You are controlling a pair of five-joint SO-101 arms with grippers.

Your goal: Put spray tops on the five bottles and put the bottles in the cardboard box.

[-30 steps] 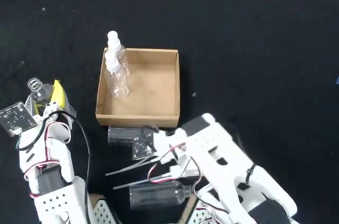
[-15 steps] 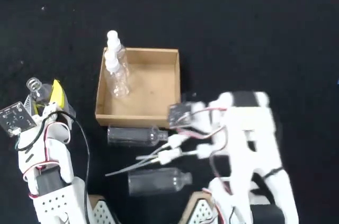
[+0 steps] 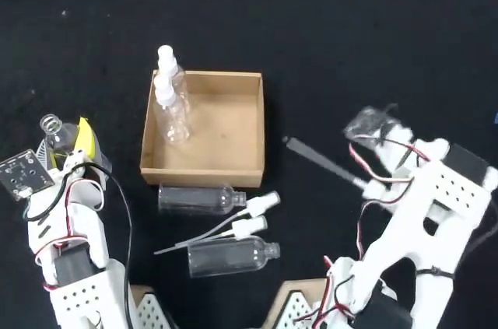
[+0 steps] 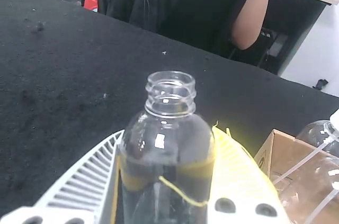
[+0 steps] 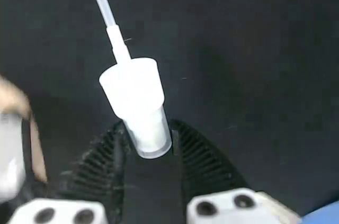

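My left gripper (image 3: 64, 141) stands at the table's left edge, shut on an upright clear bottle (image 3: 53, 131) whose neck is uncapped. In the left wrist view that bottle (image 4: 167, 150) sits between the white finger (image 4: 79, 181) and the yellow-taped one. To the right of the box, my right gripper (image 3: 372, 186) is shut on a white spray top (image 5: 139, 107), and its thin tube (image 3: 319, 159) points back toward the box. Two bottles with spray tops (image 3: 170, 99) lean in the cardboard box (image 3: 233, 164). Two uncapped bottles (image 3: 194, 198) (image 3: 229, 257) and two loose spray tops (image 3: 261, 203) (image 3: 250, 226) lie in front of the box.
The black table (image 3: 373, 57) stretches wide behind and right of the box. A corner of the box (image 4: 278, 150) and one of its bottles (image 4: 318, 139) show just beyond the held bottle in the left wrist view. Arm bases sit at the near edge.
The right arm has swung from over the lying bottles out to the right, carrying one spray top with it. The left arm and its bottle have stayed put.
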